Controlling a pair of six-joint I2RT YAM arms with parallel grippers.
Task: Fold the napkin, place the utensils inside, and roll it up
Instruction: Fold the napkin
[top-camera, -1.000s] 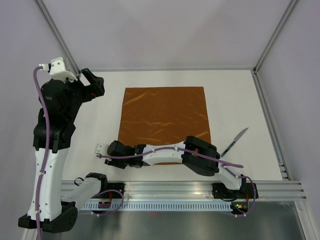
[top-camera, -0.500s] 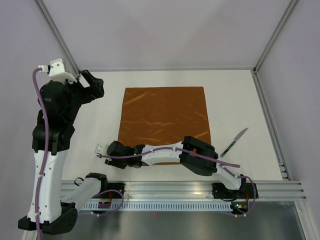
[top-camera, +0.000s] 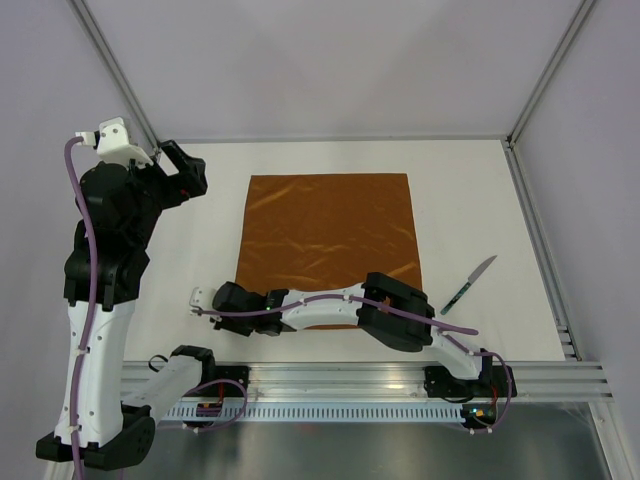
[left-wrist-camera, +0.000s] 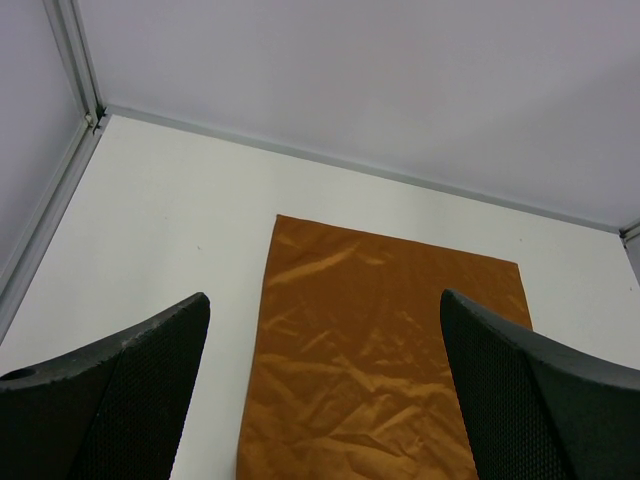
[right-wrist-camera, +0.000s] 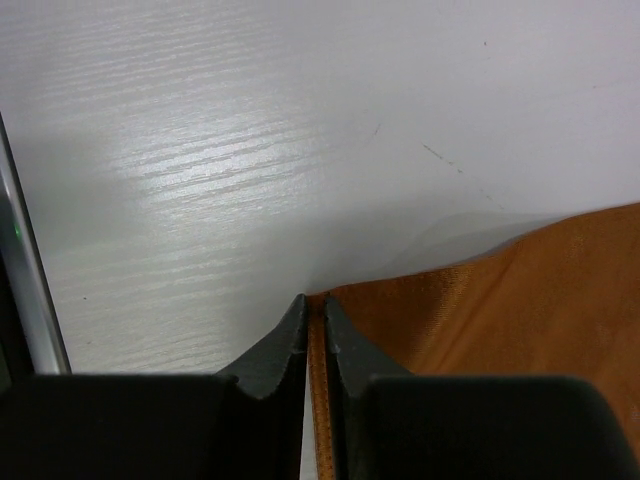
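The rust-orange napkin (top-camera: 330, 230) lies flat in the middle of the table; in the left wrist view the napkin (left-wrist-camera: 390, 340) shows wrinkled between the fingers. My right arm reaches leftward along its near edge. In the right wrist view my right gripper (right-wrist-camera: 315, 305) is shut on the hem at the napkin's (right-wrist-camera: 500, 300) near left corner, and from above the right gripper (top-camera: 222, 298) covers that corner. My left gripper (top-camera: 190, 170) hangs high at the back left, open and empty, with the left gripper's (left-wrist-camera: 322, 298) fingers wide apart. The teal-handled knife (top-camera: 468, 285) lies right of the napkin.
Grey walls and metal frame posts (top-camera: 115, 75) close off the back and sides of the white table (top-camera: 460, 200). An aluminium rail (top-camera: 380, 380) carrying the arm bases runs along the near edge.
The right gripper's jaws have closed onto the napkin's corner hem. The left arm has shifted very slightly; napkin and knife lie as before.
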